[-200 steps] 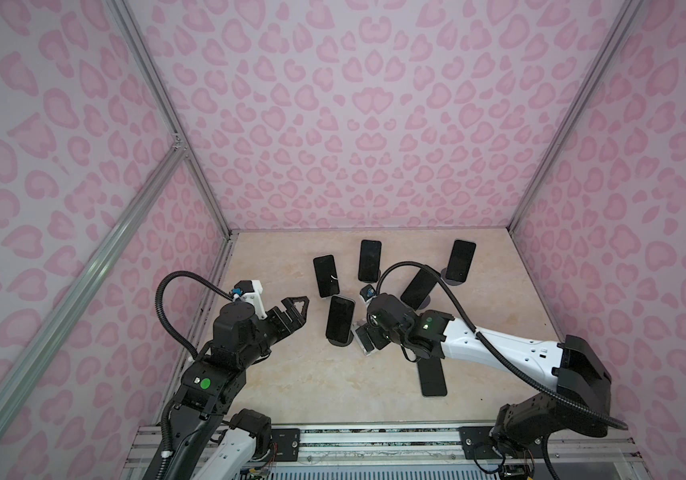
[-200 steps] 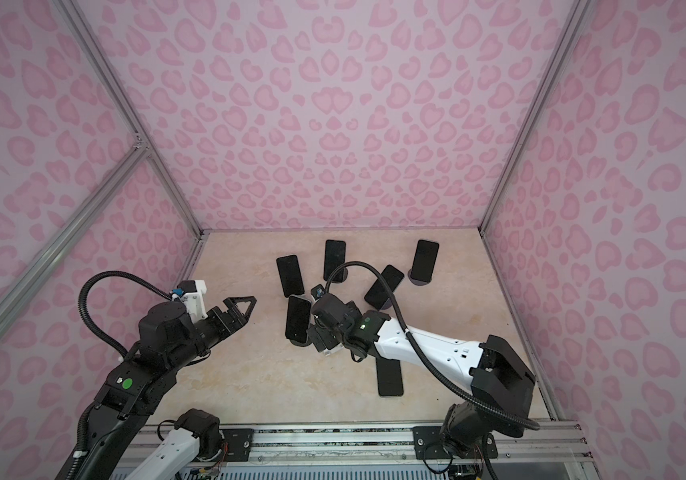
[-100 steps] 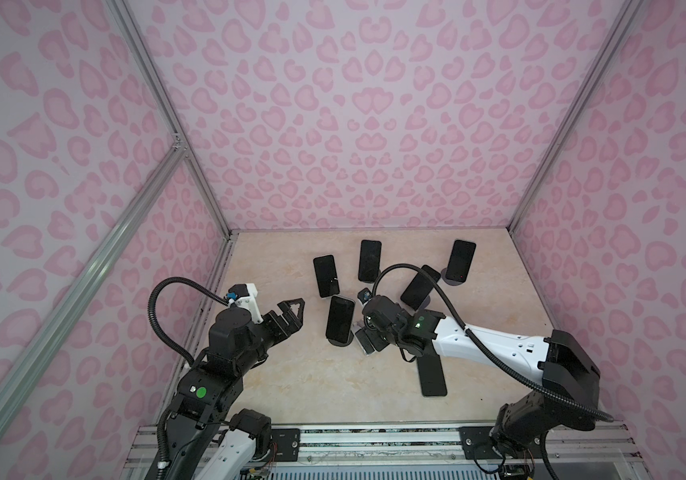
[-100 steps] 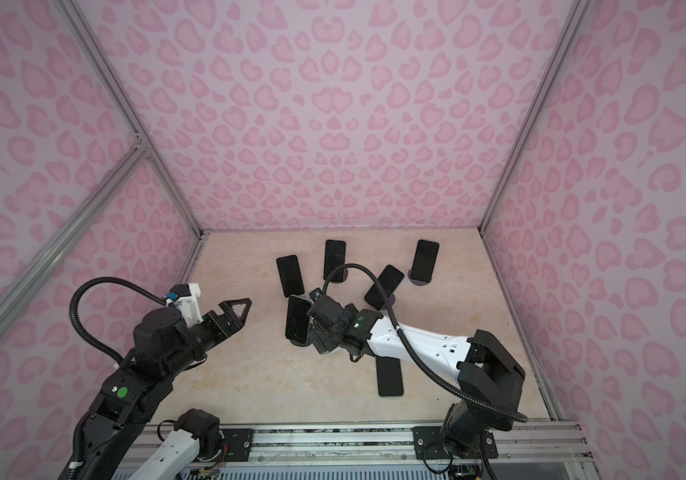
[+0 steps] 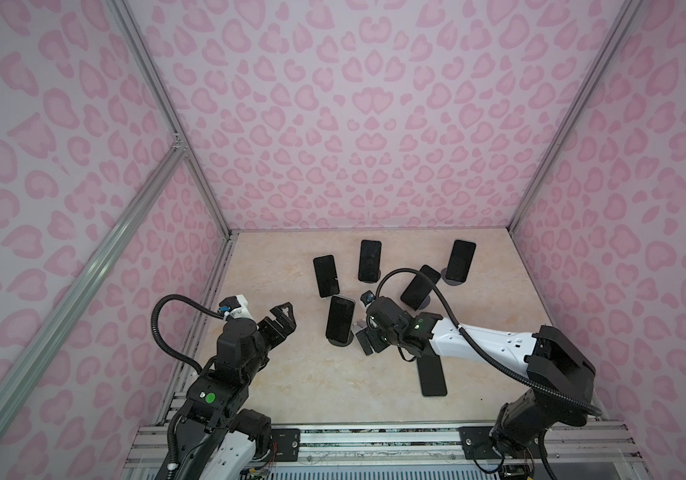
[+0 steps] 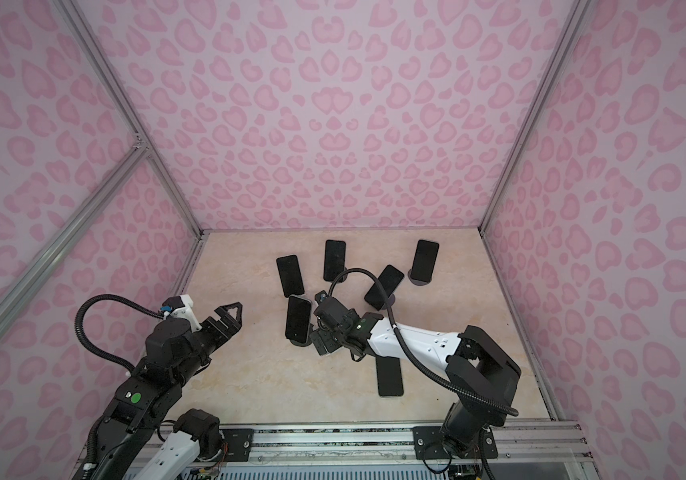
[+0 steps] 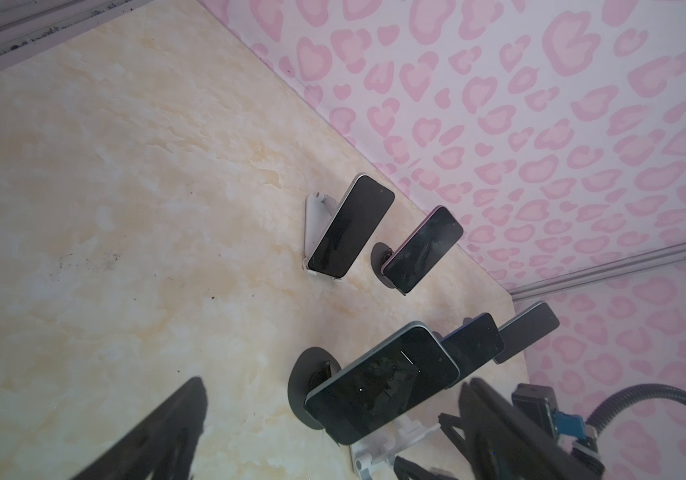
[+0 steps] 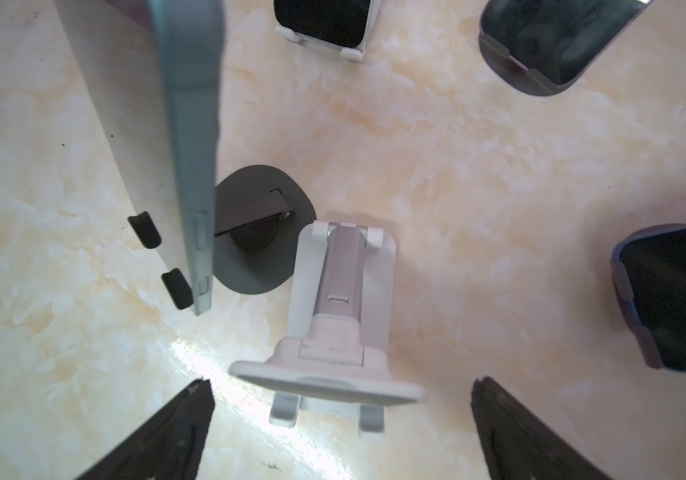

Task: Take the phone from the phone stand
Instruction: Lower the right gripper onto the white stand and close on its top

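The right pincer (image 8: 341, 386) hangs over the empty white stand (image 8: 335, 291), jaws wide apart, one to each side of its cradle, touching nothing; only the right wrist view shows this stand bare, with its pinkish metal neck. Just beside the white stand, on the left arm's side, the phone (image 5: 340, 319) leans on a black round-footed stand (image 8: 250, 266); the right wrist view gives only the phone's pale blue-green edge with side buttons, while the left wrist view shows its dark screen. The left pincer (image 5: 283, 318) hovers above the desk (image 5: 291, 386), well apart from the white stand, jaws spread and empty. Only the top views show a flat phone (image 5: 433, 376) lying on the desk on the near side of the white stand, partly under the right arm; four propped phones (image 5: 369, 261) stand on its far side. The one label visible is a green dot (image 5: 209, 398) on the left arm; any lettering is too small to read.
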`<act>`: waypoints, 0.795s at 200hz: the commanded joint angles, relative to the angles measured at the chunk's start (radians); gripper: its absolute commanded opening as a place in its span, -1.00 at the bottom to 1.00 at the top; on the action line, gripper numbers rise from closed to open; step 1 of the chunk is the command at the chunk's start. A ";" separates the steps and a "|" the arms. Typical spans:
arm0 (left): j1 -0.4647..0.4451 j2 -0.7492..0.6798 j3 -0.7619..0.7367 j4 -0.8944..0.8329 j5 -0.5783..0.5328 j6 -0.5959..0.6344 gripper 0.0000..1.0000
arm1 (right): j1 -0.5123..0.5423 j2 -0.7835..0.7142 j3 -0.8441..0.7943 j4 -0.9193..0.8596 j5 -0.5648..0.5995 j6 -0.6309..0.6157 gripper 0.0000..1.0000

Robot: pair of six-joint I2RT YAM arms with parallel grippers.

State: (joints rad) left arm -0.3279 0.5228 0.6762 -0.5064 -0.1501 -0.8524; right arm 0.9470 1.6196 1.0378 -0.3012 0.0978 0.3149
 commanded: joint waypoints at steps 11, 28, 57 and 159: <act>0.001 0.020 0.005 0.051 -0.007 0.001 0.96 | -0.003 0.019 -0.011 0.046 0.006 0.029 0.91; 0.001 0.027 0.009 0.053 0.001 0.007 0.96 | -0.004 0.027 -0.015 0.065 0.010 0.034 0.84; 0.001 0.031 0.015 0.052 0.004 0.008 0.96 | -0.005 0.042 -0.022 0.095 0.041 0.059 0.69; 0.001 0.036 0.049 0.041 0.000 0.021 0.96 | -0.013 0.074 -0.071 0.191 0.024 0.090 0.39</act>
State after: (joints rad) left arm -0.3279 0.5571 0.7116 -0.4923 -0.1452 -0.8440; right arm 0.9344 1.6863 0.9844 -0.1455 0.1120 0.3897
